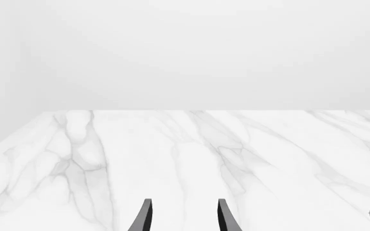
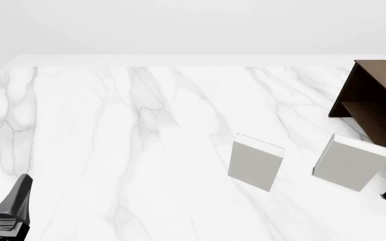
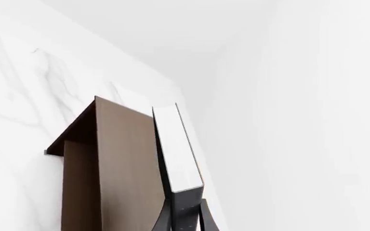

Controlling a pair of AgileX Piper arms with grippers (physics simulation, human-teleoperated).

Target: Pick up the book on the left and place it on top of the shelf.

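Shelf (image 3: 124, 168) top carried the book (image 3: 177, 149), seen only in the right wrist view, gripped at its near end by the right hand (image 3: 185, 217). White marble worktop (image 2: 112, 150) held two pale books (image 2: 255, 162) standing near the shelf. Left hand (image 1: 183, 216) hung apart, fingers spread, holding nothing.

A simulated test scene is shown rather than a lived-in room. A white marble-veined table (image 2: 112, 150) is set against blank, featureless pale walls (image 1: 185, 53), evenly lit. Only a dark brown wooden shelf (image 2: 377, 100) and three plain grey books (image 2: 255, 161) are placed there.
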